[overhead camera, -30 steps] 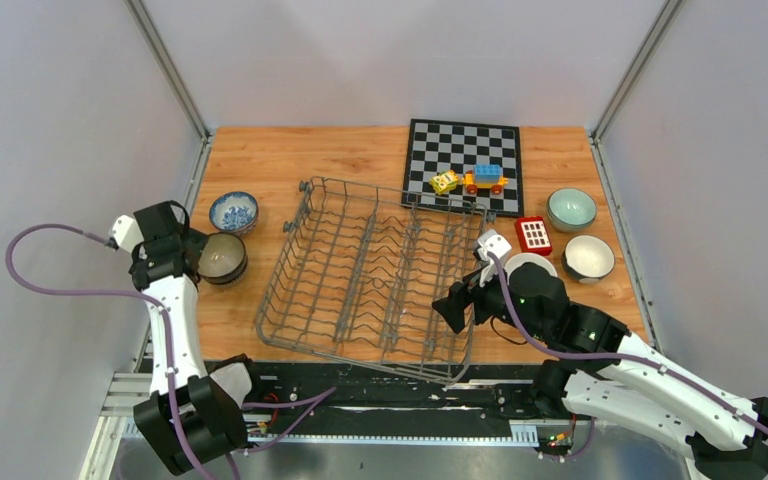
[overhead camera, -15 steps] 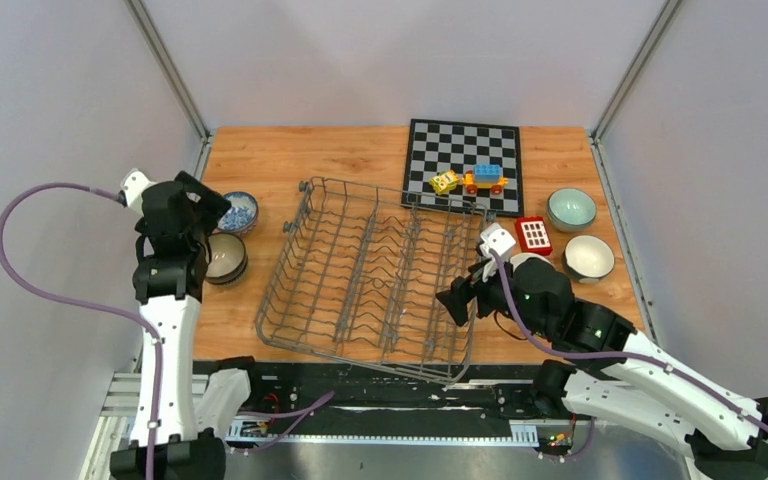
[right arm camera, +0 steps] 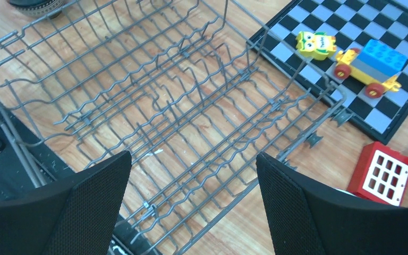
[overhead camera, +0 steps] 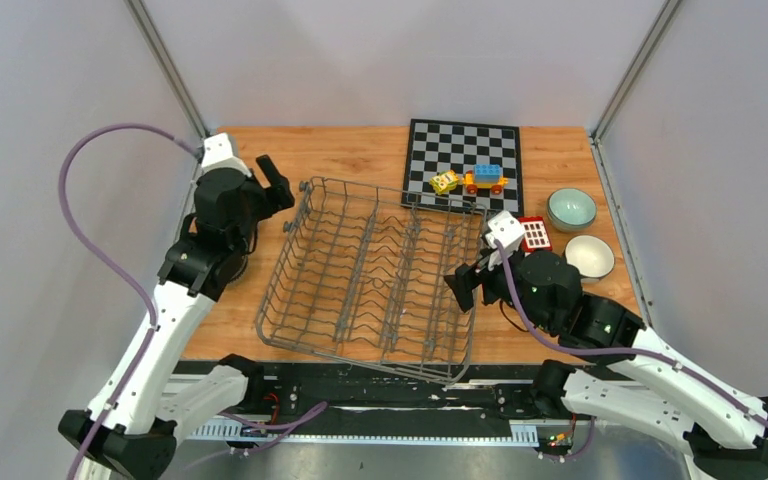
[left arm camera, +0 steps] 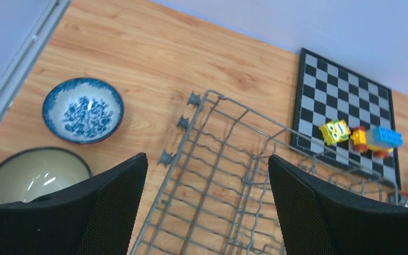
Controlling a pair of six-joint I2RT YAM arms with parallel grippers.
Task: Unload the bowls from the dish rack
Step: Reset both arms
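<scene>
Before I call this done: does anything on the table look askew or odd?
The dish rack lies skewed, its far right corner overlapping the chessboard's near edge. Nothing looks spilled or broken.

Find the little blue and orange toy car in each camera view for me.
Top external: the toy car is upper centre, at the near edge of the chessboard.
Left wrist: toy car at the right side, mid-height.
Right wrist: toy car in the upper right.
Shared landmark: the chessboard, with the yellow block just left of the car in all three.

Dish rack [right arm camera: 191, 106] beside chessboard [right arm camera: 345, 21] with toy blocks [right arm camera: 369, 62]
</scene>
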